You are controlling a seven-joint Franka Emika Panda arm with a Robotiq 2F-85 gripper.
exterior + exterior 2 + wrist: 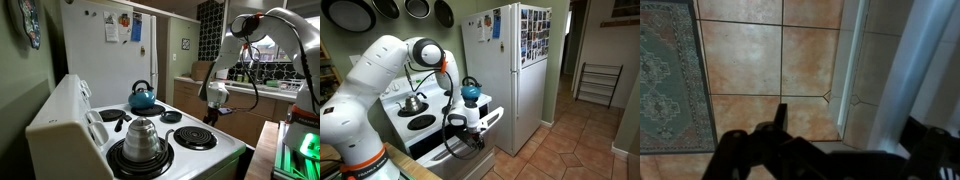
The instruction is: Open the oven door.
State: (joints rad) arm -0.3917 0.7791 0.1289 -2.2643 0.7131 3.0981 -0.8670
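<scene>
Gaping jaws, seemingly beside oven door (490,119)

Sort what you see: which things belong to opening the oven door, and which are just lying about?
Belong to the job: oven door; gripper.
Lying about: blue kettle; silver pot; fridge; rug; hanging pans.

No legible text, brand or no. in this kitchen scene except "FRANKA EMIKA" on the arm's base. Papers (112,28) pinned to the white fridge (95,60) and the photo grid (534,36) on its side are too small & blurred to read in both ext. views. The wrist view carries no lettering.
</scene>
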